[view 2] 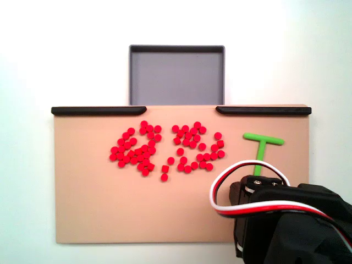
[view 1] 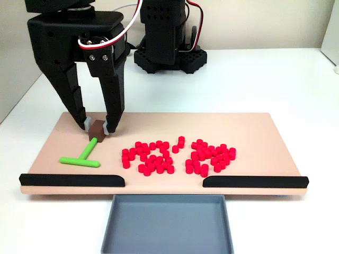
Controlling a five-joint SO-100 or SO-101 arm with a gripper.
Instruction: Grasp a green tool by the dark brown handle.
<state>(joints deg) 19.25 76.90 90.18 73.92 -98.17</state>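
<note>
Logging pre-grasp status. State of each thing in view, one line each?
pincer: down at the board, jaws either side of the handle; closed or not, can't tell.
dark brown handle: on the board, between the tips.
green tool: lying flat, not lifted.
red cylinders: scattered in two clusters mid-board.
grey tray: empty, at the board's edge.
black bars: along the board's edge.

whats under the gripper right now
In a fixed view the gripper straddles the brown handle of the green tool on the board. In the other, the arm covers the handle; whether the pads touch can't be told.
</note>
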